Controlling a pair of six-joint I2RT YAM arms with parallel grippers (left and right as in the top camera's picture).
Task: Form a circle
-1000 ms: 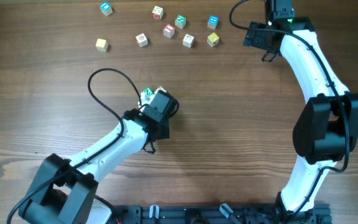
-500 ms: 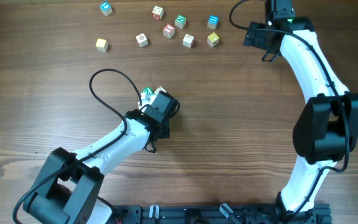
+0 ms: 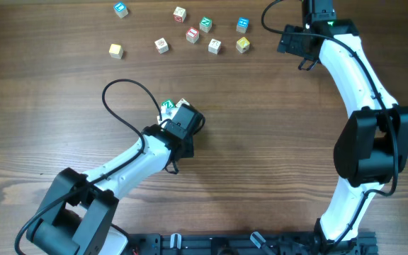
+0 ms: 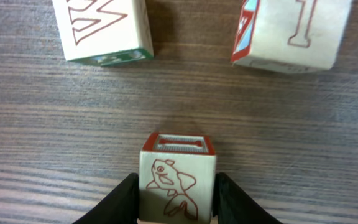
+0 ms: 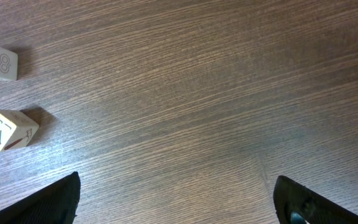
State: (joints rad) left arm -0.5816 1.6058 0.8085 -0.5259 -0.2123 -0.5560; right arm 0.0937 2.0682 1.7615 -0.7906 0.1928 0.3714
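I had my left pincer (image 4: 178, 202) closed on the animal block (image 4: 178, 177), a small one with a little creature drawn on its front and a red top. The two fingers sat tight on its sides, and it was low over the table (image 4: 179, 118). Just past it stood two more blocks with a gap between them: the W block (image 4: 101, 28) with a green side on the left, and the 1 block (image 4: 288, 31) on the right. These were the start of the circle (image 3: 181, 104), in the middle of the table, close in front of my left arm.

I think I was at the step of setting a block in its place. Next I would need to let go softly, pull back without bumping the others, and fetch more, since three blocks do not close a ring.

Far off near the top edge lay nine loose blocks (image 3: 193, 34), well apart from the circle. As far as I could tell, two were blue, two yellow, one green, one red and three pale. That made twelve blocks in all. My right pincer (image 5: 178, 202) hung out there too, wide open with nothing in it
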